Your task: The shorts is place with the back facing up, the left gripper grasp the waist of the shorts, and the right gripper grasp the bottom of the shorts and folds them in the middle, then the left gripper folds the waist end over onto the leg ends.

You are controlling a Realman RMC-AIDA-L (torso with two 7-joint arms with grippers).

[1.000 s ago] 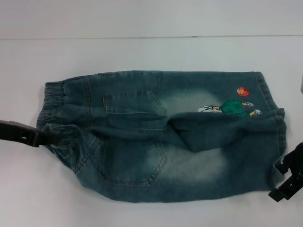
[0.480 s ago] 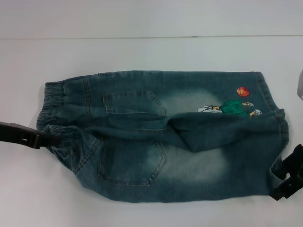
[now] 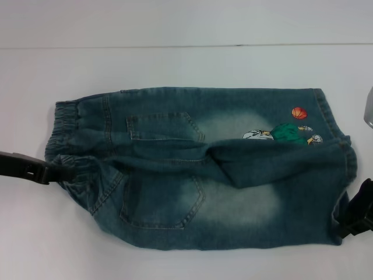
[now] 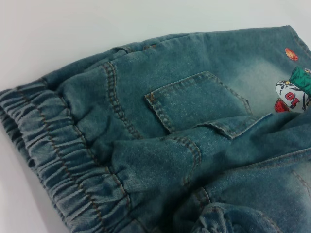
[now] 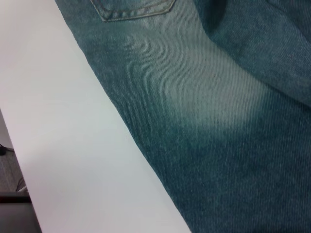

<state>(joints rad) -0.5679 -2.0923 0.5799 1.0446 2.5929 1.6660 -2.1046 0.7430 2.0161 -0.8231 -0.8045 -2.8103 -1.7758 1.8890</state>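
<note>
The denim shorts lie back side up on the white table, with the waist on the left and the leg hems on the right. One leg bears the embroidered figure and the orange ball. My left gripper comes in from the left and is shut on the near part of the gathered waist. At the near right corner, my right gripper is closing at the leg hem. The left wrist view shows the waist and a back pocket. Faded denim and bare white table share the right wrist view.
Bare white table surrounds the shorts, and its far edge runs across the top of the head view. The near table edge shows in the right wrist view, with floor beyond it.
My right gripper has moved down slightly against the near leg hem. The left gripper and the waist have stayed where they were.
</note>
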